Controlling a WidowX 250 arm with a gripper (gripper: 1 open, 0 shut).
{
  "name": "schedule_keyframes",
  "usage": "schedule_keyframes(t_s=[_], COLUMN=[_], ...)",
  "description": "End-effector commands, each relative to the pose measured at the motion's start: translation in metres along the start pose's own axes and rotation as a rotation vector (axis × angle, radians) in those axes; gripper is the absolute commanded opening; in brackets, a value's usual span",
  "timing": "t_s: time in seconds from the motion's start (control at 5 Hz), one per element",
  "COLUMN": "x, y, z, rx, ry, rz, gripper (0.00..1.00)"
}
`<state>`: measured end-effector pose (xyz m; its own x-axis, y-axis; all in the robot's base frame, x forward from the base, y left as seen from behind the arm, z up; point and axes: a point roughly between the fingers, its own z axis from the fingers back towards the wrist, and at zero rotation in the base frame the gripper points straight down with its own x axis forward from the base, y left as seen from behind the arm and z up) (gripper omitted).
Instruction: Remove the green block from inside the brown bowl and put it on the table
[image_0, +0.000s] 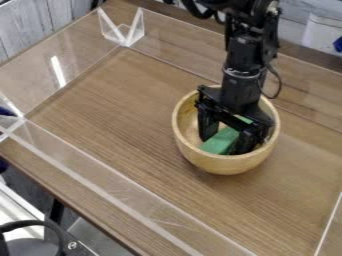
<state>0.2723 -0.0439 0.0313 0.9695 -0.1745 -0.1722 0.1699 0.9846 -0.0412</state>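
Green block (221, 143) between spread fingers (209, 128), inside brown bowl (191, 150)
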Motion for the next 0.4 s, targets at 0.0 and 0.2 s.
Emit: schedule_keyframes(t_s=[0.0, 0.2], x=[0.0124, 0.0138], y=[-0.0038, -0.0041], z=[0.0161, 0.0177], rx=[0.000, -0.004], ry=[-0.070, -0.078], rz=[-0.024, -0.028], gripper=[1.00, 1.00])
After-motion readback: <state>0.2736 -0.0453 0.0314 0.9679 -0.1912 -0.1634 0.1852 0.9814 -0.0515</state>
